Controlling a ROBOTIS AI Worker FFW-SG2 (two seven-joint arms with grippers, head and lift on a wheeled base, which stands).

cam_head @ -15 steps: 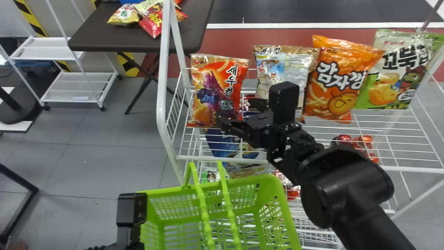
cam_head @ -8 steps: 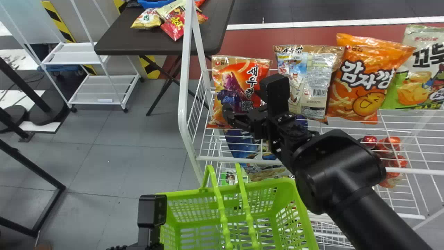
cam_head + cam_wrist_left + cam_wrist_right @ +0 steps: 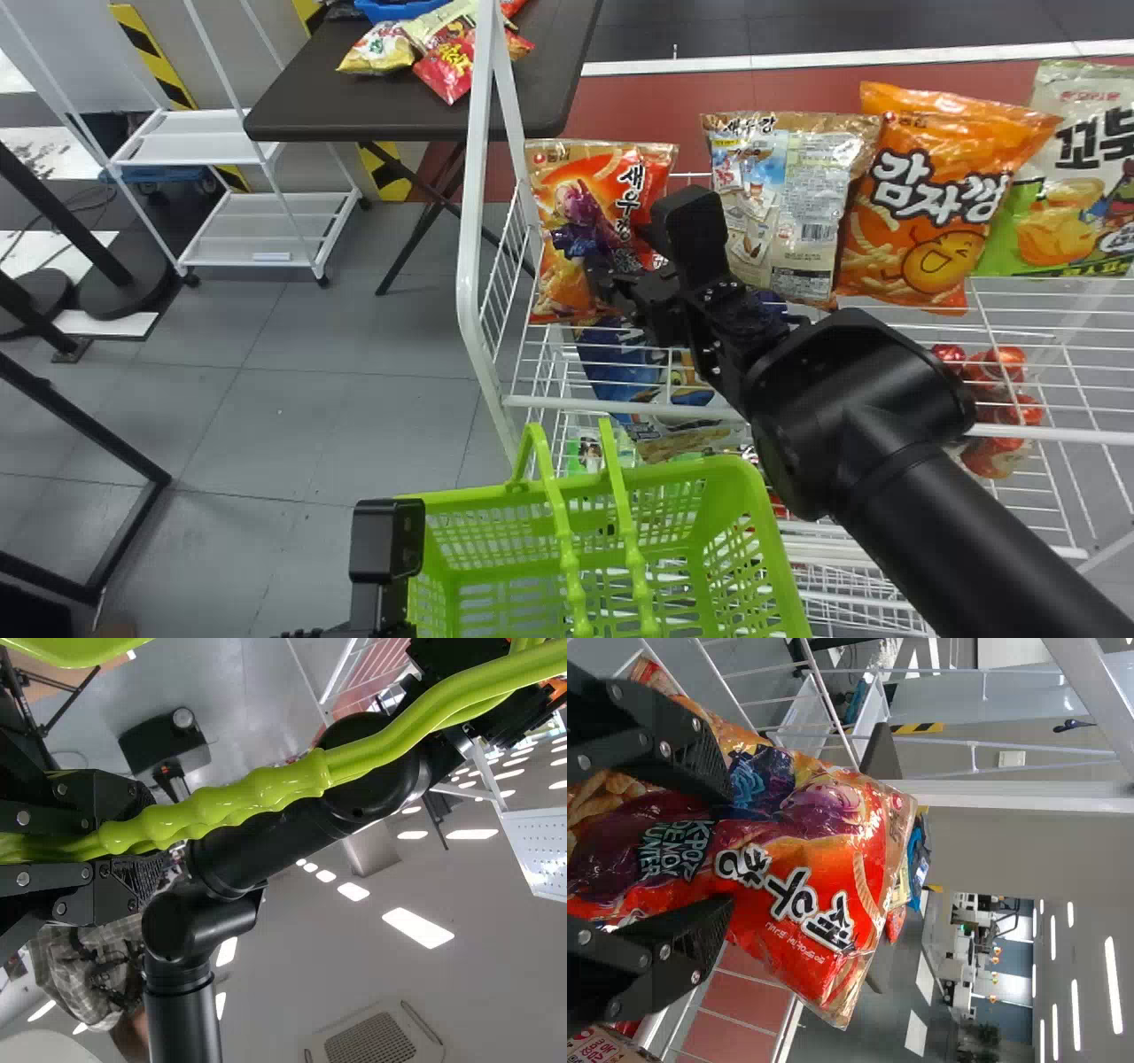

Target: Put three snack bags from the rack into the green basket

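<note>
1. Logged the target at 12 o'clock from the basket: a red-and-orange glossy plastic snack bag (image 3: 576, 213), upright on the upper tier of a white wire rack (image 3: 467, 283), near the end post at its 9 o'clock.
2. Found the right gripper (image 3: 627, 257) at the bag's 4 o'clock, half open and closing, with black fingers (image 3: 700, 948) over the printed face. Cannot tell about firm contact.
3. Traced the right arm (image 3: 904, 452) from about 4 o'clock across the rack's front.
4. Recorded at 3 o'clock from the bag, in order outward: a brown-topped, pale-blue-and-white plastic bag (image 3: 802, 213), an orange plastic bag (image 3: 939, 213), and a white-and-green plastic bag (image 3: 1054, 204).
5. Noted below, at about 5 o'clock, a blue plastic bag (image 3: 616, 363) on a lower tier, plus red packs (image 3: 1010, 416) farther toward 4 o'clock.
6. Marked at 6 o'clock a lime-green perforated plastic basket (image 3: 769, 532).
7. Found the left gripper (image 3: 376, 611) at the basket's 9 o'clock, clenched on the ribbed green plastic handles (image 3: 248, 802).
8. Sited at 10 o'clock, behind the rack post, a dark flat-topped table (image 3: 399, 115) bearing a yellow-and-white bag (image 3: 376, 49) and a red bag (image 3: 447, 66).
9. Placed a white tiered metal trolley (image 3: 257, 239) at 9 o'clock, well apart.
</note>
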